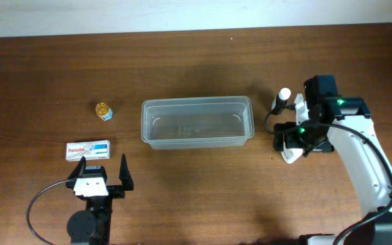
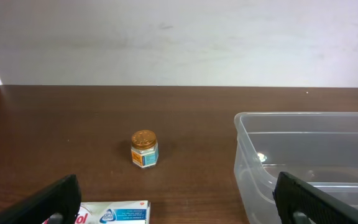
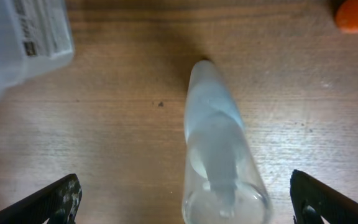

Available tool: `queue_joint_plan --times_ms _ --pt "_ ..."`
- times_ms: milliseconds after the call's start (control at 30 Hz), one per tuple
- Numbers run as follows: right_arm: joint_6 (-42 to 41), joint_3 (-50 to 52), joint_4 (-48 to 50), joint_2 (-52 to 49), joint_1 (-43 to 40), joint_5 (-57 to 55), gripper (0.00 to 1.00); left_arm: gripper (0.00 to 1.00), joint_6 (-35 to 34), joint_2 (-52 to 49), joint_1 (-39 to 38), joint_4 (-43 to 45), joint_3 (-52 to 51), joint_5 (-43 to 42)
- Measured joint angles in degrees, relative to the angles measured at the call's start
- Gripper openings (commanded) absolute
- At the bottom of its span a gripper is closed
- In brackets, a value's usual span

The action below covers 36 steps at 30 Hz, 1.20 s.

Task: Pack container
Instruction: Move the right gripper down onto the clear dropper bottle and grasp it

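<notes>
The clear plastic container [image 1: 196,122] stands empty mid-table; its left end shows in the left wrist view [image 2: 303,162]. A small gold-lidded jar [image 1: 103,110] [image 2: 144,149] and a white and blue Panadol box [image 1: 88,150] [image 2: 114,213] lie left of it. My left gripper [image 1: 101,173] [image 2: 179,208] is open and empty, just in front of the box. My right gripper [image 1: 290,139] [image 3: 188,205] is open right of the container, its fingers on either side of a translucent white bottle [image 3: 219,149] [image 1: 289,156], not touching it.
A dark bottle with a white cap [image 1: 282,99] stands just behind the right gripper. In the right wrist view a clear labelled plastic corner [image 3: 23,37] sits at the top left and an orange object [image 3: 356,14] at the top right edge.
</notes>
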<state>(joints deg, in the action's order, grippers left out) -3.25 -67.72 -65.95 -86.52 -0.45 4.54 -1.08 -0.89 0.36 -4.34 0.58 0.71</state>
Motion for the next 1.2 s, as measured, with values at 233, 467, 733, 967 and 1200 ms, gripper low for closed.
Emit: queue_joint_plan --times_ms 233,467,733,967,1200 --pt "0.04 0.57 0.50 0.00 0.00 -0.48 0.98 0.99 0.00 0.00 0.00 0.00 0.00 0.00" --pt "0.02 1.92 3.32 0.00 0.00 -2.86 0.98 0.99 0.00 0.00 0.00 0.00 0.00 0.00" --pt "0.02 4.96 7.28 -1.44 0.00 -4.15 0.99 0.99 0.00 0.00 0.00 0.00 0.00 0.00" --pt "0.42 4.98 7.52 -2.95 0.00 -4.59 0.76 0.99 0.00 0.00 0.00 -0.02 0.00 0.00" --pt "0.28 5.01 7.82 -3.82 0.00 -4.79 0.52 0.99 0.00 0.00 0.00 0.00 0.00 0.00"
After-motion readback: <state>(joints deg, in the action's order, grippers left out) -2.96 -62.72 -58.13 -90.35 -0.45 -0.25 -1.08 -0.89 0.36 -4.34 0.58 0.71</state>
